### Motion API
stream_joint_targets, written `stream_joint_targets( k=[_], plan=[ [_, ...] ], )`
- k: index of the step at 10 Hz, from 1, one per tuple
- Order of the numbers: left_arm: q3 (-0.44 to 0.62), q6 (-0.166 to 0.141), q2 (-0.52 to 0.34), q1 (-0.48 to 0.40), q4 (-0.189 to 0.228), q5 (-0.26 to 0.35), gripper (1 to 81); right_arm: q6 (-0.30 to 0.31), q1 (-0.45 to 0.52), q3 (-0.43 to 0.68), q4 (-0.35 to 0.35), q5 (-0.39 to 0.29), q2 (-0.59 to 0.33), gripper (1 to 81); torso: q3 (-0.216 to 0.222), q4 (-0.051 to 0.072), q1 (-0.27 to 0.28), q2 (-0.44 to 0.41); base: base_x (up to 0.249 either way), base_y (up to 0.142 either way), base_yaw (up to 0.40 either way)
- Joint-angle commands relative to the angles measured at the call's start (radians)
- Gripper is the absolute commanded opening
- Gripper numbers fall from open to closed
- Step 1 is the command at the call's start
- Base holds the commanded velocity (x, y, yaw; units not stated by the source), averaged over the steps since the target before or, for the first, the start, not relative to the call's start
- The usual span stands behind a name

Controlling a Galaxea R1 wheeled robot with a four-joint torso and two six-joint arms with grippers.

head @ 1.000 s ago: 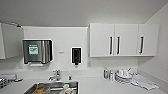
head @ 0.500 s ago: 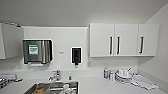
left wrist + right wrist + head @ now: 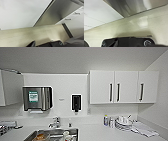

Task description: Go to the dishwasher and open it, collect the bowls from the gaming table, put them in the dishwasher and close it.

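Note:
A brushed-steel front, the dishwasher (image 3: pixel 58 13), slants across the left wrist view above the pale floor (image 3: pixel 31 35). The same steel front (image 3: pixel 134 6) stands close in the right wrist view, shut as far as I can tell. Dark parts of my left arm (image 3: pixel 52 44) and right arm (image 3: pixel 130 41) sit low in their wrist views, just in front of it. The gaming table and its bowls are out of view.
The head view faces a white counter (image 3: pixel 100 133) with a steel sink (image 3: pixel 52 135) holding dishes and a tap (image 3: pixel 55 122). Stacked white dishes (image 3: pixel 123 123) and bottles (image 3: pixel 106 120) stand at the right. Above hang white cabinets (image 3: pixel 123 87), a towel dispenser (image 3: pixel 37 98) and a soap dispenser (image 3: pixel 76 102).

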Motion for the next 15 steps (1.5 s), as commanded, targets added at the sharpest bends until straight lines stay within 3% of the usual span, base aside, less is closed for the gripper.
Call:
stream_joint_targets(
  k=[1, 14, 15],
  plan=[
    [0.016, 0.005, -0.035, -0.090, -0.004, 0.028, 81.1, -0.004, 0.085, 0.013, 0.005, -0.040, -0.021, 81.1, 0.000, 0.000, 0.000, 0.000, 0.000, 0.000, 0.000],
    [0.008, 0.005, -0.024, -0.088, -0.004, 0.026, 81.1, -0.006, 0.085, -0.018, 0.005, -0.085, 0.004, 81.1, 0.000, 0.000, 0.000, 0.000, 0.000, 0.000, 0.000],
    [0.008, 0.005, -0.024, -0.088, -0.002, 0.026, 81.1, -0.006, 0.085, -0.019, 0.005, -0.085, 0.004, 81.1, -0.049, 0.000, 0.000, 0.000, 0.000, 0.000, 0.000]
  ],
)
